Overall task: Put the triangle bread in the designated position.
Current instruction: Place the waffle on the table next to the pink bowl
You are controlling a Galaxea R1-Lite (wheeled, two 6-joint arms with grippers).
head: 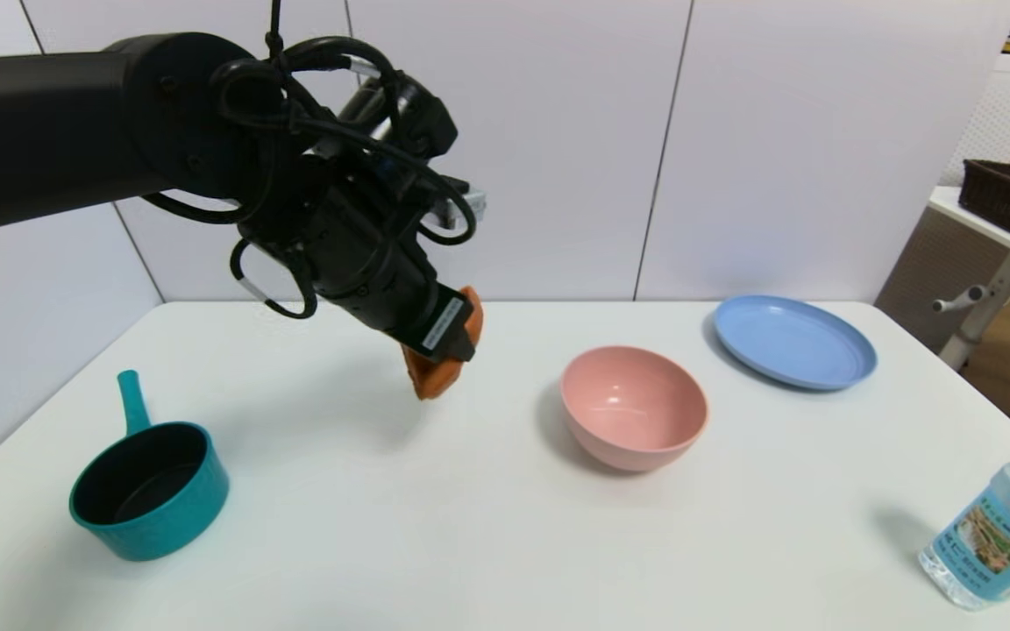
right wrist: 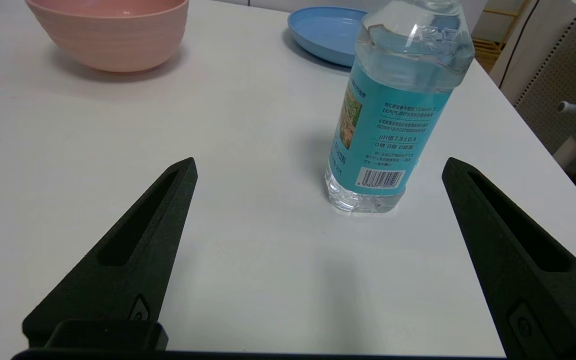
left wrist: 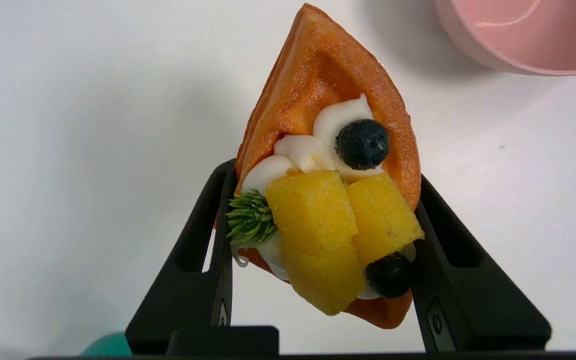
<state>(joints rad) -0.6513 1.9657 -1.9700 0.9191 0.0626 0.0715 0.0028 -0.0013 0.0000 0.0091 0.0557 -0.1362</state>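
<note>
left gripper: i am holding it up in the air above the white table, a little left of the middle of the head frame, with my arm coming in from the upper left.
my left fingers: they are clamping the triangle bread from both sides, one black finger pressing on each flank of its wide end.
triangle bread: it is hanging in my grip clear of the table, its orange tip pointing away from my wrist camera; in the head frame it is peeking out orange beneath my fingers at centre left.
topping: white cream, yellow fruit chunks, two dark berries and a small green sprig are facing my wrist camera.
pink bowl: it is sitting upright on the table at the centre right of the head frame, apart from the bread.
blue plate: it is lying in the upper right of the table, beyond the bowl.
teal pot: it is standing at the lower left, handle pointing away.
right gripper: i am keeping it low over the table, fingers spread wide and gripping nothing.
water bottle: it is standing upright just ahead of my right fingers, at the lower right corner of the head frame.
</note>
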